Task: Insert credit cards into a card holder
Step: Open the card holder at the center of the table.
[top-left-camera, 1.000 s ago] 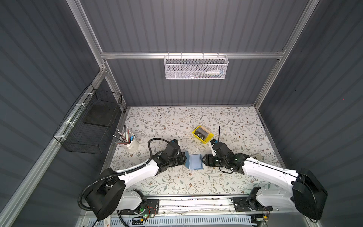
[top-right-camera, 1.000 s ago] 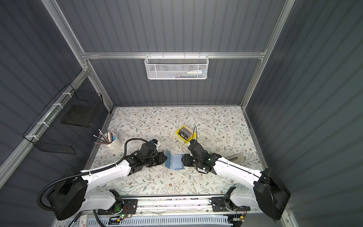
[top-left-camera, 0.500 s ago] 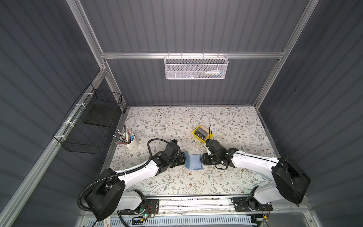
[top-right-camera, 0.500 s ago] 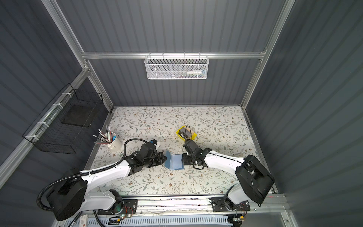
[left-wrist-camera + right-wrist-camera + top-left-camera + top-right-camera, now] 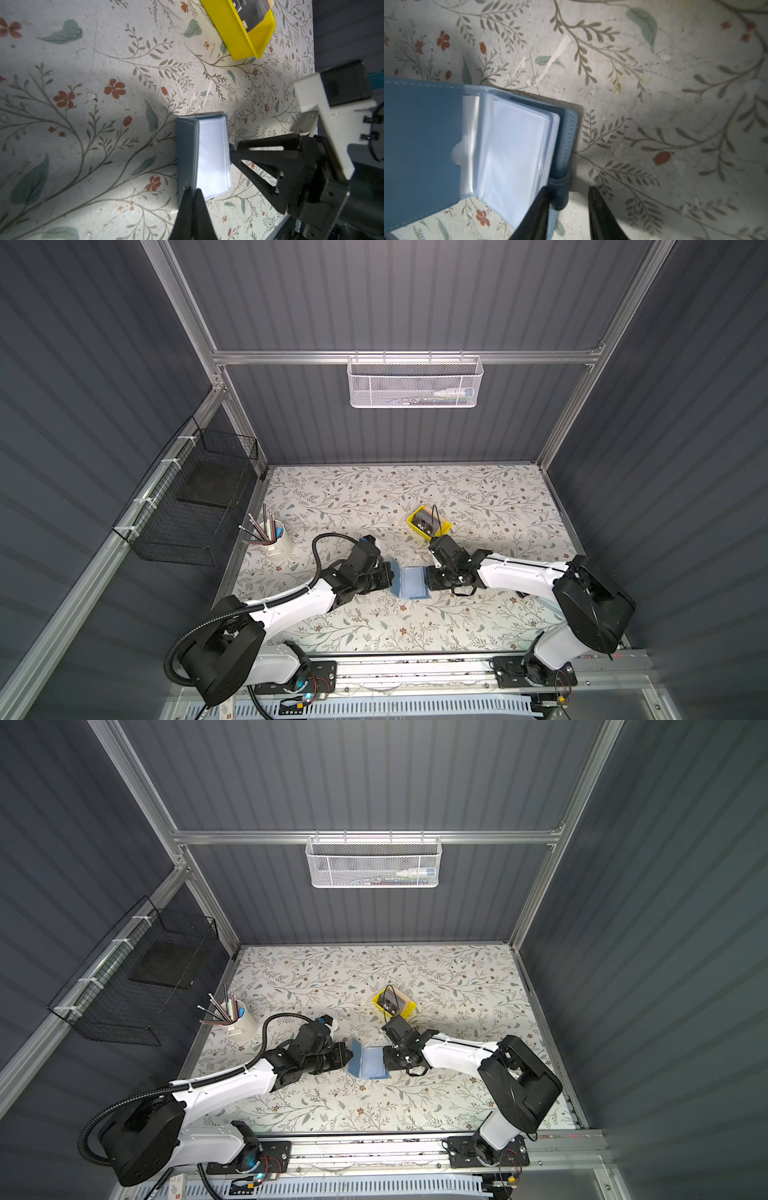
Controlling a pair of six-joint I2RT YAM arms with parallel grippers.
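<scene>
The blue card holder [image 5: 409, 581] lies open on the floral table between my two grippers, its clear sleeves [image 5: 508, 149] facing up. My left gripper [image 5: 192, 190] is shut on the edge of the raised blue cover [image 5: 186, 153]. My right gripper [image 5: 569, 193] is open at the opposite edge. The snap tab strap [image 5: 559, 191] sits between its fingers, with a gap to the outer finger. The black credit cards [image 5: 424, 521] with white lettering lie in the yellow tray [image 5: 239, 35] behind the right gripper. No card is in either gripper.
A white mug of pens [image 5: 274, 541] stands at the table's left edge. A black wire basket [image 5: 195, 506] hangs on the left wall and a white mesh basket [image 5: 415, 383] on the rear rail. The right arm's black cable loops over the yellow tray.
The right gripper's jaws have narrowed around the strap, and the right arm's elbow has swung in closer behind it. The left arm and the card holder have stayed put.
</scene>
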